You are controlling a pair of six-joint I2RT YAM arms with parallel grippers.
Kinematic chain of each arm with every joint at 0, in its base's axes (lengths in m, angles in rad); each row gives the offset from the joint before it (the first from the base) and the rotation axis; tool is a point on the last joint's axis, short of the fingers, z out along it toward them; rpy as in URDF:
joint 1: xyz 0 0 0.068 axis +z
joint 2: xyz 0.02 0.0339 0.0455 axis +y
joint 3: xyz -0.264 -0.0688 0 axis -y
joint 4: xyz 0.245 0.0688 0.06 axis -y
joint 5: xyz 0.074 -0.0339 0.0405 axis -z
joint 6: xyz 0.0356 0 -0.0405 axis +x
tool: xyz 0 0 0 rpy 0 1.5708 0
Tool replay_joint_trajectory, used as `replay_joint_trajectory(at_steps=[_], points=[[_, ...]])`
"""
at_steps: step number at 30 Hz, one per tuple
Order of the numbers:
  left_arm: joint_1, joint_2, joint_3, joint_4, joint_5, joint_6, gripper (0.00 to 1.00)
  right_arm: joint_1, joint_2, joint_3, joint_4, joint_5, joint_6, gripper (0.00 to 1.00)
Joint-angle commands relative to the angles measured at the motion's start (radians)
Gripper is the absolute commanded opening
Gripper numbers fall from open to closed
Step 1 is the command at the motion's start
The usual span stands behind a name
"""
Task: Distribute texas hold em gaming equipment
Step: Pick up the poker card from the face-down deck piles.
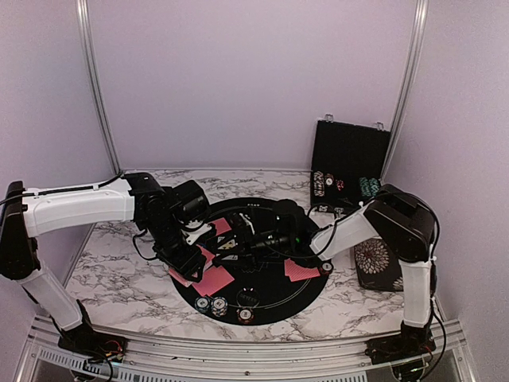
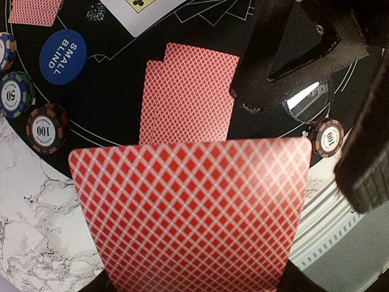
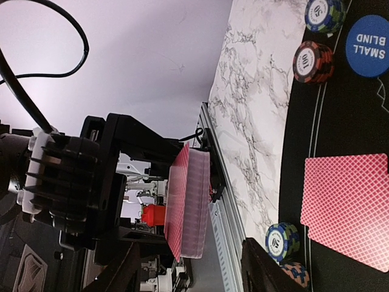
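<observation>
Within the grip of the left tool point(image 1: 189, 253) sits the deck of red-backed cards point(image 2: 191, 213), held just above two dealt cards point(image 2: 185, 91) on the black mat point(image 2: 109, 106). Facing the deck, the right tool point(image 1: 242, 239) stands open and empty. This looks like the dealing step. Next, the right tool should pinch only the top card and draw it clear.

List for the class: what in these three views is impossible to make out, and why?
- Held deck: faces unseen; left wrist view shows only a red back.
- Face-up card: rank cut off by left wrist view's top edge.
- Chips in the case: values too small in the top view.
</observation>
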Motion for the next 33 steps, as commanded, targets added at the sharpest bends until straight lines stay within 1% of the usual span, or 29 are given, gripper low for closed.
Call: replay_joint_trajectory(at_steps=[1,18,26,33], points=[[-0.005,0.009,0.034,-0.024,0.000,0.011,0.51,0.014,0.026,0.046,0.035,-0.008,0.013,0.54],[-0.007,0.009,0.032,-0.024,-0.002,0.010,0.51,0.048,0.074,0.109,0.035,-0.008,0.033,0.53],[-0.007,0.009,0.032,-0.024,-0.002,0.007,0.51,0.066,0.096,0.141,0.018,-0.009,0.034,0.46],[-0.007,0.008,0.030,-0.024,-0.005,0.006,0.51,0.070,0.096,0.146,-0.011,-0.006,0.012,0.43]])
